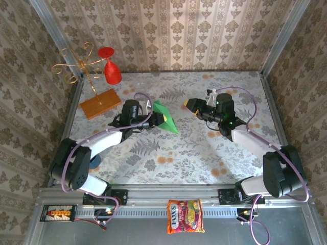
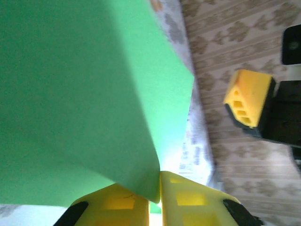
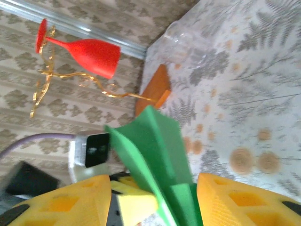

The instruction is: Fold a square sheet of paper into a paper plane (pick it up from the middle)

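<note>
The green paper plane, folded to a pointed dart shape, hangs above the middle of the table. My left gripper is shut on its left edge. In the left wrist view the yellow fingers pinch a corner of the green paper, which covers most of that view. My right gripper stands open a little to the right of the plane, not touching it. In the right wrist view its fingers are spread wide, and the plane shows beyond them.
A red goblet hangs on a gold wire stand with an orange-brown board as base, at the back left. A clear glass lies near it. A printed snack packet rests on the front rail. Patterned walls enclose the table.
</note>
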`<state>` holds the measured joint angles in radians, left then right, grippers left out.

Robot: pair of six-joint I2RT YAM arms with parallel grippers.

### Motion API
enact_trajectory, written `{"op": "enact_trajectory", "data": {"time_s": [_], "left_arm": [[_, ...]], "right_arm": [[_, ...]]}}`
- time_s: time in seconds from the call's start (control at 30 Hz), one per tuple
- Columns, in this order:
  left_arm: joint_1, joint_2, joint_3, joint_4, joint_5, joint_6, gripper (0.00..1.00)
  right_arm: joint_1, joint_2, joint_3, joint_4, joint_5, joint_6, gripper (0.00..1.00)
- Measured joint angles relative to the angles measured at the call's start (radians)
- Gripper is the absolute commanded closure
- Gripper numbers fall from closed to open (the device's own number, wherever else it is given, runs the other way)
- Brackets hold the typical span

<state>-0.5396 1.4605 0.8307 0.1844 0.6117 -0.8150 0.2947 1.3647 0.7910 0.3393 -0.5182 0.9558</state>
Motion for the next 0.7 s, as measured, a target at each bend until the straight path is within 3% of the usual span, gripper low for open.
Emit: {"op": "enact_trajectory", "data": {"time_s": [0.13,0.33,0.47,0.7], "left_arm": [[-0.022,-0.03,0.19,-0.351,-0.196,0.233,0.87],[-0.064,-0.031,0.349,-0.697,-0.496,0.46,0.87],[-0.123,0.02,0.439,-0.848,-0.717,0.553,0.86],[-0.224,0.269,0.573,-1.039,-1.143,0.626,0.86]], "right_arm": [[-0.007,-0.051,0.0,-0.106,0.066,-0.066,0.47],[-0.016,-0.084,0.0,-0.198,0.134,-0.12,0.47],[-0.025,-0.103,-0.002,-0.232,0.167,-0.136,0.47],[-0.05,-0.13,-0.029,-0.26,0.201,-0.146,0.47]]}}
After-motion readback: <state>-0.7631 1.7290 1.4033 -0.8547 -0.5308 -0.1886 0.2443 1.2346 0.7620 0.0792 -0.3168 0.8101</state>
